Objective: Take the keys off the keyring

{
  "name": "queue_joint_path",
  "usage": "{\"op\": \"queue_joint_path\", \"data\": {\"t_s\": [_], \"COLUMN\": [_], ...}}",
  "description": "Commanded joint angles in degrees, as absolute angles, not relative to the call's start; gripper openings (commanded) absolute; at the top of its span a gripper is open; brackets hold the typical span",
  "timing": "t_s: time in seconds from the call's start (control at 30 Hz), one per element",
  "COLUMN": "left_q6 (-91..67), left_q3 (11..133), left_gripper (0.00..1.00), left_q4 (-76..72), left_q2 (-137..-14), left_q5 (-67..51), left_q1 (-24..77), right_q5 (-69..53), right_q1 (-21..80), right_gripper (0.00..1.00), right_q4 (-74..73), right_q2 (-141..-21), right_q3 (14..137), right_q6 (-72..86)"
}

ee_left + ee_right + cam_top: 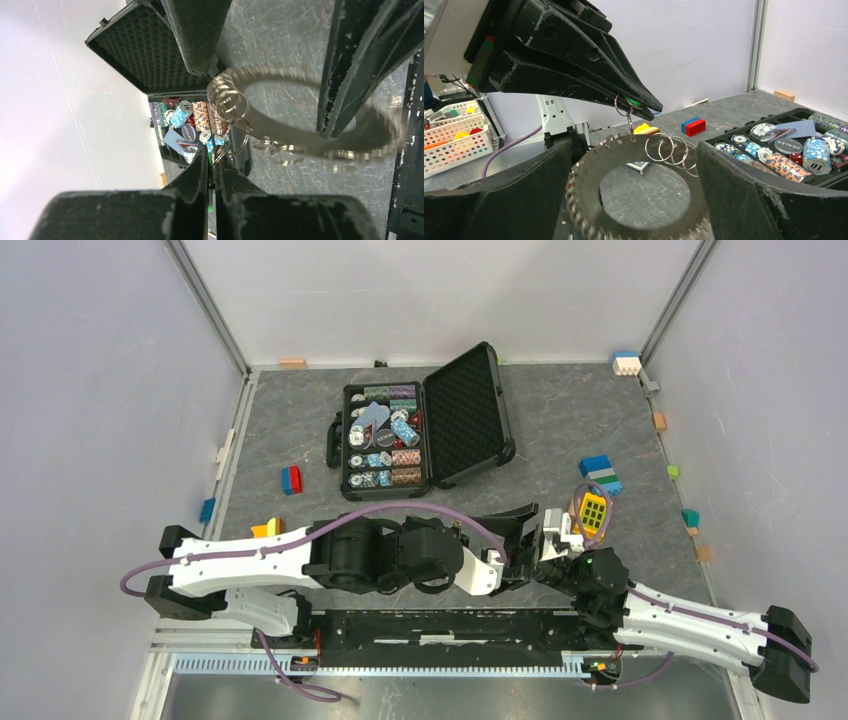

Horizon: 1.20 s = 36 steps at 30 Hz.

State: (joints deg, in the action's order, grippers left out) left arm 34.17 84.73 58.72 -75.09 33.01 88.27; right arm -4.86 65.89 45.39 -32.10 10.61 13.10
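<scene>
The job's progress is hard to judge. I see no loose key on the grey table (560, 420), and the hoop in view is a bare flat metal ring with small split rings along its rim. I can't tell how much of the removal is left to do.

The open poker-chip case (468, 410) sits well beyond the work. The keyring (619, 142) hangs above the table at its near side, right of centre, where my two arms meet. My right pincer (634, 150) has its fingers spread wide, one on each side of the hoop. As far as I can judge, it is open around the hoop and not holding it.

The hoop is solid flat metal. It makes one broad grey band with a toothed rim, and the table shows through the round gap in the middle. The nearest stretch is cut off in my right wrist view, and my left wrist view blurs the whole thing.

A cluster of small split rings (664, 147) stands up from the far side of the band. My left pincer (649, 106) is closed to a narrow point just above it. It pinches a small ring with the green tag (635, 103), and a thin metal piece hangs from there to the hoop. I take that piece for a small split ring seen edge-on, not yet off.
</scene>
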Motion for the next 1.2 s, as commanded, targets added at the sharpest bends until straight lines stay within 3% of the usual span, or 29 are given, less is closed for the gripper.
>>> {"op": "queue_joint_path", "data": {"t_s": [0.0, 0.67, 1.0, 1.17], "left_q6": [30.9, 30.6, 30.4, 30.2], "left_q3": [88.1, 88.1, 87.8, 87.8], "left_gripper": [0.02, 0.02, 0.02, 0.02], "left_q4": [58.4, 58.4, 58.4, 58.4], "left_q2": [-75.4, -75.7, -75.6, -75.3], "left_q5": [36.0, 34.8, 34.7, 34.6], "left_q1": [88.6, 88.5, 88.6, 88.6], "right_q5": [-2.1, -6.9, -5.6, -3.0], "right_q1": [66.0, 66.2, 66.3, 66.5], "right_gripper": [0.98, 0.98, 0.98, 0.91], "right_q4": [47.1, 61.0, 58.8, 54.8], "right_q2": [-32.9, -43.9, -46.6, -47.2], "right_q3": [11.4, 11.0, 12.2, 13.0], "right_q6": [15.5, 21.3, 19.9, 18.2]}}
